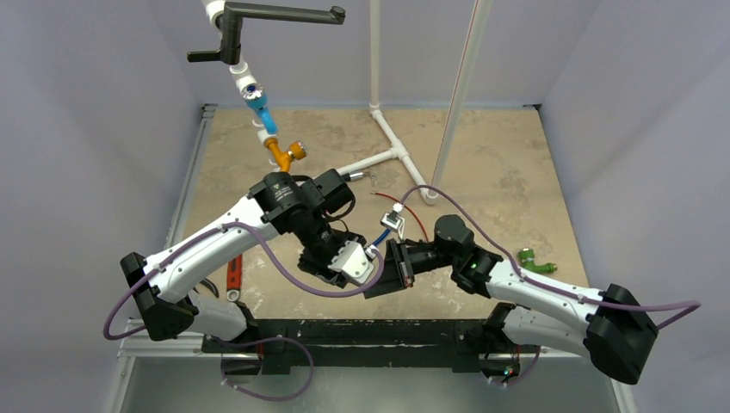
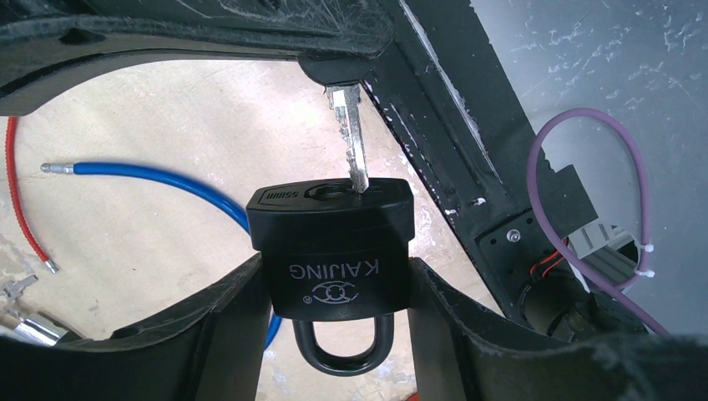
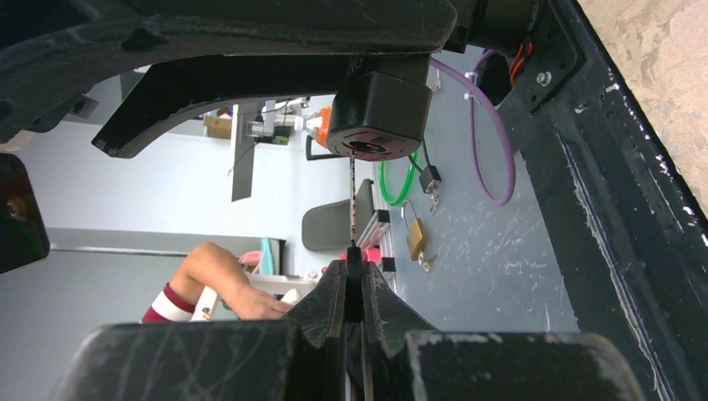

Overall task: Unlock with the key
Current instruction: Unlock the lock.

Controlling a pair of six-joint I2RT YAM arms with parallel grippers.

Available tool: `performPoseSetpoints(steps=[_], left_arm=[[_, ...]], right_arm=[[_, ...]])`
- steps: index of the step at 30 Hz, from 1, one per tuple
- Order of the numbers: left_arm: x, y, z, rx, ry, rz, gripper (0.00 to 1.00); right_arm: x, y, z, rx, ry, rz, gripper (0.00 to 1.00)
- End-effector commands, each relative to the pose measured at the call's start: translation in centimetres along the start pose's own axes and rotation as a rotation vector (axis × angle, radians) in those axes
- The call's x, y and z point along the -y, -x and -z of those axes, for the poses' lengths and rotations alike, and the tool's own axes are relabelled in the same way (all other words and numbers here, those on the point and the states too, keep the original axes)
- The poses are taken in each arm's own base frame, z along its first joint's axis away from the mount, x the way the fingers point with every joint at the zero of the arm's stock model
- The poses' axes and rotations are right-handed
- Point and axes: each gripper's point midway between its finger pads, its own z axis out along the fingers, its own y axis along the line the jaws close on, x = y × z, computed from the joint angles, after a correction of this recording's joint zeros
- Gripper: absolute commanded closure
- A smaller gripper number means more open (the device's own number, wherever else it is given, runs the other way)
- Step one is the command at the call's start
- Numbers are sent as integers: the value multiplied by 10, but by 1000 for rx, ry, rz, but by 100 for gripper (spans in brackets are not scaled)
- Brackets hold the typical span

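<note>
Black fingers of the left hand (image 2: 337, 322) pinch the black plastic-cased padlock (image 2: 331, 242) by its flanks. Its keyhole face is turned toward the right hand (image 3: 354, 280) so the body cannot spin. That right hand is pressed together on the head of the small silver metal key (image 2: 354, 142). The key's tip sits just outside the keyhole, above the near middle of the tan stone-patterned bench (image 1: 499, 163). Seating it and turning probably remain.

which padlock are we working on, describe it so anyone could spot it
Start at the middle of the table's near edge. There the left gripper clamps a black padlock by its sides. Unlike the brass padlock hanging in the background, it reads KAIJING and has the key tip just outside its keyhole.
</note>
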Motion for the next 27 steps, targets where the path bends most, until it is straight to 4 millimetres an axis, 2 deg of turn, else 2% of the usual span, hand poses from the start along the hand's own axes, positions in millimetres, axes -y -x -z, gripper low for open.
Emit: performPoseSetpoints(steps=[1, 11, 27], left_arm=[[-3, 22, 14, 68, 55, -56, 100], [-4, 22, 14, 57, 63, -60, 100], [-16, 18, 10, 29, 109, -25, 100]], right_arm=[[-4, 6, -1, 21, 25, 13, 100], [0, 11, 5, 63, 11, -13, 100], [-1, 17, 4, 86, 4, -8, 100]])
